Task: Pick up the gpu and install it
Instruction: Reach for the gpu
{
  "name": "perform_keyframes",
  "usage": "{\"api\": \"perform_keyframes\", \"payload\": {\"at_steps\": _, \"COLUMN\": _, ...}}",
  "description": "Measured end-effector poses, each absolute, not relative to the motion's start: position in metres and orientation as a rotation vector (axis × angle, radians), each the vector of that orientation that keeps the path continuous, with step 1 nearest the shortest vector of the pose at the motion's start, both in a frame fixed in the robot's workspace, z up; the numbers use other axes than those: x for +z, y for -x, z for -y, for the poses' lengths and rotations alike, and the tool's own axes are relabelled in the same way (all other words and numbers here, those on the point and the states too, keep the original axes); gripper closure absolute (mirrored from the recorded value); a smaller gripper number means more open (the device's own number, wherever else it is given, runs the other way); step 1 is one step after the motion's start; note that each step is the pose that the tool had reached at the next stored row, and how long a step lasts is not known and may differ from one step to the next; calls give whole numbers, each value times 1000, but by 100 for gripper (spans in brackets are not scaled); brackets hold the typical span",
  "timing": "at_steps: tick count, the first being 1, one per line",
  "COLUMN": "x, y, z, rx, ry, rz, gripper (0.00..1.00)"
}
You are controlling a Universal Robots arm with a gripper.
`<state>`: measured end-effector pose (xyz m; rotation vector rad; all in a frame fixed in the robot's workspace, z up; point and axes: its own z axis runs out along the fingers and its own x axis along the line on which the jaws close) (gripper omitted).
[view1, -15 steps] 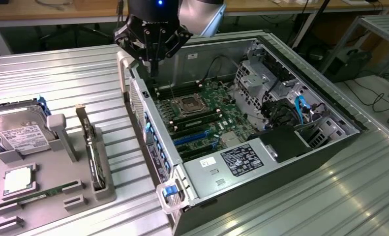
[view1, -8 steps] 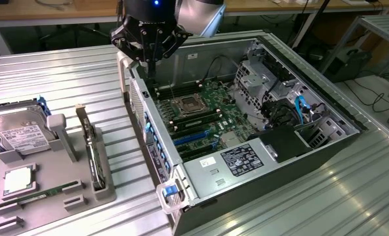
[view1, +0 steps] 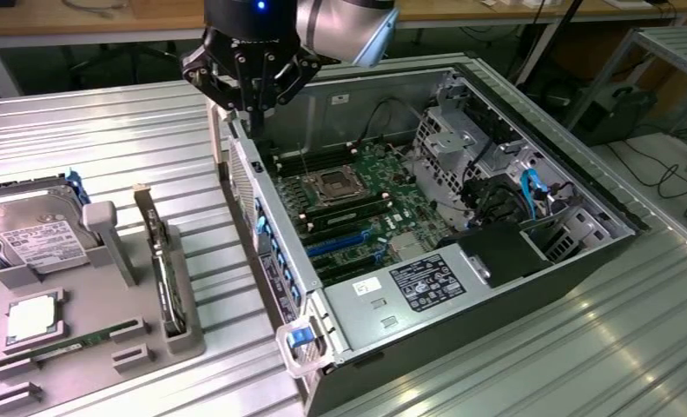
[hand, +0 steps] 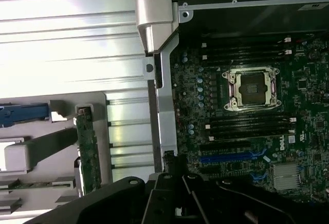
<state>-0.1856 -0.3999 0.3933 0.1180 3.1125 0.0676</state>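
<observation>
Ribbed silver metal counter (view1: 100,130) carries an open grey computer case (view1: 360,306) and a grey parts holder (view1: 188,344). Flat green gpu card (view1: 161,261) stands edge-on in the holder, untouched; the black claw (view1: 254,104) hangs shut, empty, above the case wall. Nothing done yet.

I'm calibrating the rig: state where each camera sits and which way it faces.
Exterior view: raised, off the arm, looking down into the open case, tray at the exterior view's left; arm and claw show.
Wrist view: on the wrist, looking down at the motherboard; claw shows.
Shared: gpu, tray, motherboard, CPU socket.
</observation>
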Motion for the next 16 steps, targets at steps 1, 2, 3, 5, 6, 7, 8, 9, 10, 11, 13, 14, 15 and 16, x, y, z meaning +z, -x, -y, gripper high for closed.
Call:
{"api": "perform_keyframes", "payload": {"at_steps": 1, "x": 393, "y": 187, "z": 400, "rx": 68, "ry": -118, "rz": -3112, "gripper": 89}}
{"api": "perform_keyframes", "payload": {"at_steps": 2, "x": 393, "y": 188, "z": 400, "rx": 68, "ry": -118, "rz": -3112, "gripper": 89}}
{"api": "perform_keyframes", "payload": {"at_steps": 3, "x": 393, "y": 189, "z": 400, "rx": 68, "ry": -118, "rz": -3112, "gripper": 89}}
{"api": "perform_keyframes", "payload": {"at_steps": 5, "x": 393, "y": 191, "z": 400, "rx": 68, "ry": -118, "rz": -3112, "gripper": 89}}
{"api": "perform_keyframes", "payload": {"at_steps": 6, "x": 393, "y": 192, "z": 400, "rx": 68, "ry": -118, "rz": -3112, "gripper": 89}}
{"api": "perform_keyframes", "payload": {"at_steps": 7, "x": 393, "y": 193, "z": 400, "rx": 68, "ry": -118, "rz": -3112, "gripper": 89}}
{"api": "perform_keyframes", "payload": {"at_steps": 8, "x": 393, "y": 195, "z": 400, "rx": 68, "ry": -118, "rz": -3112, "gripper": 89}}
{"api": "perform_keyframes", "payload": {"at_steps": 9, "x": 393, "y": 196, "z": 401, "rx": 68, "ry": -118, "rz": -3113, "gripper": 89}}
{"api": "perform_keyframes", "payload": {"at_steps": 10, "x": 393, "y": 197, "z": 401, "rx": 68, "ry": -118, "rz": -3113, "gripper": 89}}
{"api": "perform_keyframes", "payload": {"at_steps": 11, "x": 393, "y": 199, "z": 401, "rx": 68, "ry": -118, "rz": -3112, "gripper": 89}}
{"api": "perform_keyframes", "payload": {"at_steps": 13, "x": 393, "y": 201, "z": 401, "rx": 68, "ry": -118, "rz": -3113, "gripper": 89}}
{"api": "perform_keyframes", "payload": {"at_steps": 14, "x": 393, "y": 202, "z": 401, "rx": 68, "ry": -118, "rz": -3112, "gripper": 89}}
{"api": "perform_keyframes", "payload": {"at_steps": 15, "x": 393, "y": 203, "z": 401, "rx": 68, "ry": -118, "rz": -3113, "gripper": 89}}
{"api": "perform_keyframes", "payload": {"at_steps": 16, "x": 393, "y": 204, "z": 401, "rx": 68, "ry": -118, "rz": -3112, "gripper": 89}}
